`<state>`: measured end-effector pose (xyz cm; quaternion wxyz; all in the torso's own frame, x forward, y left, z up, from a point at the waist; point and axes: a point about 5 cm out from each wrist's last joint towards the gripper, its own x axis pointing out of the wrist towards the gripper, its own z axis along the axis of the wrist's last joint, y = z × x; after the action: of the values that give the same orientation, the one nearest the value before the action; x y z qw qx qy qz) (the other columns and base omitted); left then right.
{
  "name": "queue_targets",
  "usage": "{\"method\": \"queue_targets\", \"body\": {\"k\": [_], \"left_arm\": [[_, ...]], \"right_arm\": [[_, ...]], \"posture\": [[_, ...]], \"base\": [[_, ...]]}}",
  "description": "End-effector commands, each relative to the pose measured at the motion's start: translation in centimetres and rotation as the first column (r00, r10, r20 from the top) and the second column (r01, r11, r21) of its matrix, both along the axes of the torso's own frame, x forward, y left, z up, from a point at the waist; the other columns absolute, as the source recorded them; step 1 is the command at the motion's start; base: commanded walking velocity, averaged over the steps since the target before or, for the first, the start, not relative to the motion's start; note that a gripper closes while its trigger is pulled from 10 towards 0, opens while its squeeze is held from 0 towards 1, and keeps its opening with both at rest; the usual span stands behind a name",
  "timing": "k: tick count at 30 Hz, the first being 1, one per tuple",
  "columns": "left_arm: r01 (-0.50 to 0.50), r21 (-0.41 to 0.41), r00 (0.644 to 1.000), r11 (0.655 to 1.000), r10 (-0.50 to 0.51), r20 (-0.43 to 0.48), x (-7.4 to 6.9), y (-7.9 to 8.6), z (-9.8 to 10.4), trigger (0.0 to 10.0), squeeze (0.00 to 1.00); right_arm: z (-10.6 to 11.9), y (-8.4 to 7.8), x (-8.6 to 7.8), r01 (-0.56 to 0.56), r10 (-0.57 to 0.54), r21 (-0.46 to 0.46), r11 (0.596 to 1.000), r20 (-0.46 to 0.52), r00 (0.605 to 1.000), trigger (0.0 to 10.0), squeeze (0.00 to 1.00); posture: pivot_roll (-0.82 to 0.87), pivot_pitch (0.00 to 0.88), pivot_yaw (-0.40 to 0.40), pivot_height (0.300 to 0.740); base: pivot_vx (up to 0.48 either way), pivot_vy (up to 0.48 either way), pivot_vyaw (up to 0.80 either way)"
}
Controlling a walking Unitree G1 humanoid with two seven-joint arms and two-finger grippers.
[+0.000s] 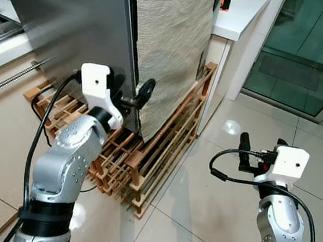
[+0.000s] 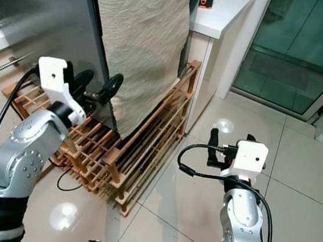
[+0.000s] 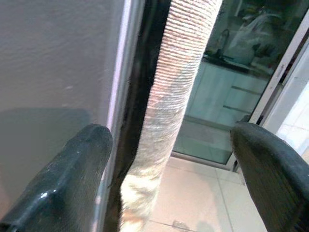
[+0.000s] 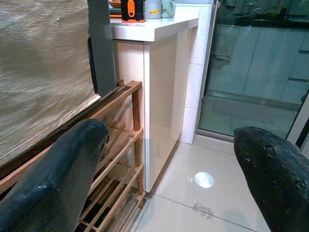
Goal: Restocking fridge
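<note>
Steel-grey and brushed, the fridge door [image 1: 73, 23] fills the far left of the scene, and its right edge is where the work is. The left gripper [image 1: 130, 97] is raised to that edge with its two black fingers spread wide, one on the door face, the other past the corner beside the fridge's textured beige side panel [image 1: 170, 46]. In the left wrist view the dark door seam [image 3: 145, 96] runs between the parted fingers [image 3: 72, 174], which clamp on nothing. The right gripper [image 1: 250, 154] hangs low on the right over the pale floor tiles [image 1: 227, 210], also wide open and empty, pointing toward the white counter [image 4: 159, 26] and the wooden rack [image 1: 145, 160] under the fridge.

As a judgement, restocking has hardly begun: the door looks shut, neither claw carries food, and opening the door seems the step in hand. Fetching items, placing them inside and closing up would all remain.

Much is hidden. The fridge's inside and upper part are cut off, no door handle can be made out, and whether the left fingers actually touch the door edge is hard to tell. Items on the counter, one of them orange [image 4: 132, 10], are too small to identify.
</note>
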<state>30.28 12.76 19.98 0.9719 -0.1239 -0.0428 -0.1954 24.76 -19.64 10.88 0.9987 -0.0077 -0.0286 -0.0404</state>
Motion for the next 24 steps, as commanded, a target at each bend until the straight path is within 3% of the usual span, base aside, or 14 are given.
{"method": "queue_targets", "body": {"k": [1, 11, 24], "left_arm": [[0.001, -0.003, 1.000, 1.000, -0.001, -0.017, 0.4, -0.1, -0.2, 10.0, 0.00], [0.038, -0.031, 0.999, 0.999, -0.039, -0.024, 0.9, -0.8, 0.1, 10.0, 0.00], [-0.028, -0.033, 0.999, 0.999, 0.026, -0.038, 3.2, -1.4, 0.0, 10.0, 0.00]], "right_arm": [[0.1, -0.3, 0.1, 0.004, -0.004, 0.011, 1.000, 0.015, 1.000, 10.0, 0.00], [0.0, -0.4, 0.1, 0.009, -0.010, 0.010, 1.000, 0.011, 1.000, 10.0, 0.00], [0.1, -0.4, 0.1, 0.008, -0.008, 0.008, 1.000, 0.011, 1.000, 10.0, 0.00]], "posture": [[-0.14, 0.081, 0.073, 0.740], [-0.15, 0.082, 0.075, 0.740], [-0.17, 0.083, 0.074, 0.740]], "base": [[0.000, 0.000, 0.00], [0.000, 0.000, 0.00], [0.000, 0.000, 0.00]]}}
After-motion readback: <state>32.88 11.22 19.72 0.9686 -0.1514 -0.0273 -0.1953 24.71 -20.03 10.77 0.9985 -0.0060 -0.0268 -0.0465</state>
